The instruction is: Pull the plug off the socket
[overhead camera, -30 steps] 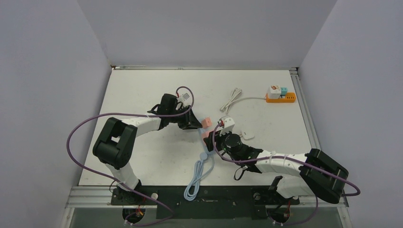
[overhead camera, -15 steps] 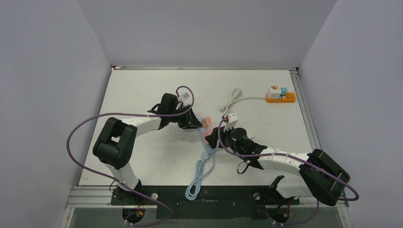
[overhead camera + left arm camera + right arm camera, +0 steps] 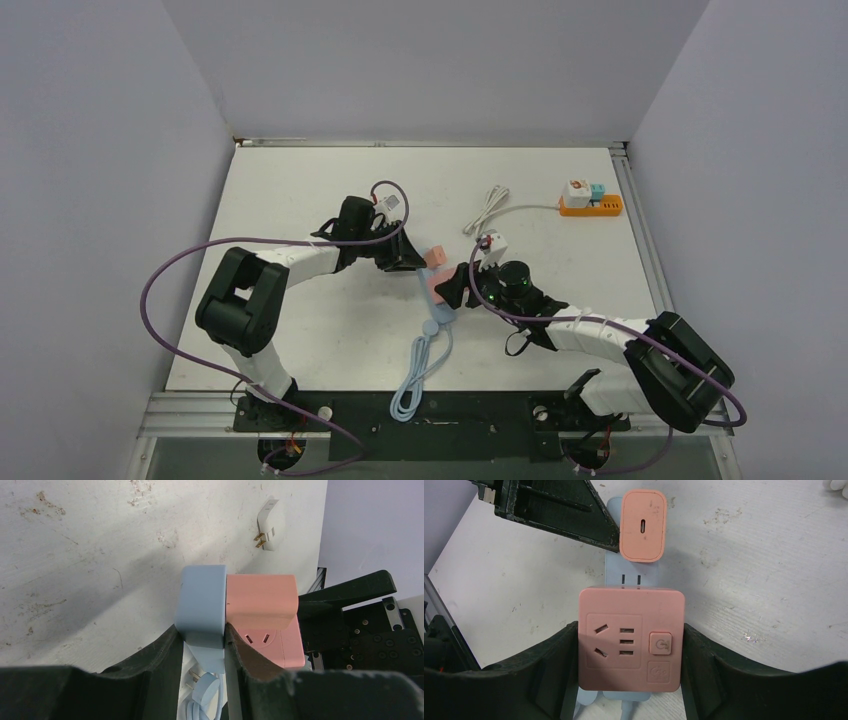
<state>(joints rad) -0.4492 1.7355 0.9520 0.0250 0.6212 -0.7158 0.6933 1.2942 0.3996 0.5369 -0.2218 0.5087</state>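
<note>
The right gripper (image 3: 630, 655) clamps the pink square plastic socket cube (image 3: 631, 612). Just beyond the cube sits a small pink charger plug (image 3: 642, 526), with two thin socket slots showing in the gap between them. Against that plug, the left gripper (image 3: 202, 636) pinches a light-blue rounded block (image 3: 202, 602).

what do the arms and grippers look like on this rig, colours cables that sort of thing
The left arm and right arm match: white links between chunky black joint housings. A purple cable loops loosely from each base up to the wrist. The fingers are matte black, broad and wedge-shaped, with no markings that I can see.
</note>
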